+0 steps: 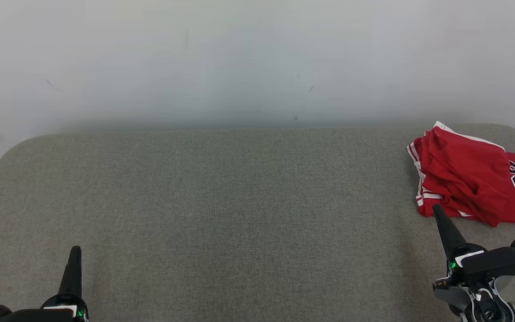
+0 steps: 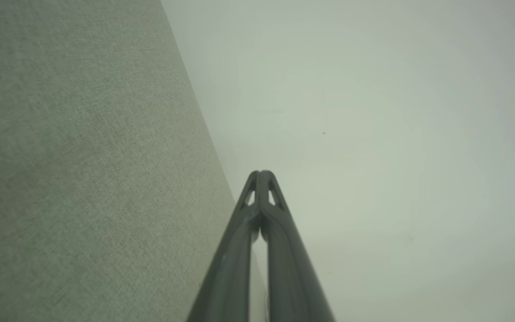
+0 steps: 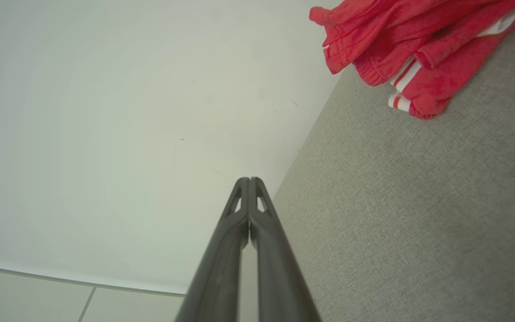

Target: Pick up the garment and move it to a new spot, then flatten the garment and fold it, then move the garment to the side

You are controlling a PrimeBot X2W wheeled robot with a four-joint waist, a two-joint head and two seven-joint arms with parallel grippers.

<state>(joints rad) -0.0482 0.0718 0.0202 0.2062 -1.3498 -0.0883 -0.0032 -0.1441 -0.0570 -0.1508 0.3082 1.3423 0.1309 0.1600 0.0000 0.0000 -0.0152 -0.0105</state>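
Observation:
The garment [image 1: 467,176] is a red jersey with white trim and dark lettering, lying in a loose folded heap at the far right of the grey table [image 1: 239,201]. In the right wrist view the garment [image 3: 400,49] sits at the top right. My right gripper [image 1: 436,208] is shut and empty, its tip just in front of the garment's near left corner; its fingertips [image 3: 249,180] are pressed together. At the near left my left gripper [image 1: 76,248] is shut too, holding nothing, with its fingers [image 2: 262,172] closed above the bare table.
A plain pale wall [image 1: 257,58] rises behind the table's far edge. The padded top has rounded far corners. A strip of light floor [image 3: 61,299] shows in the right wrist view.

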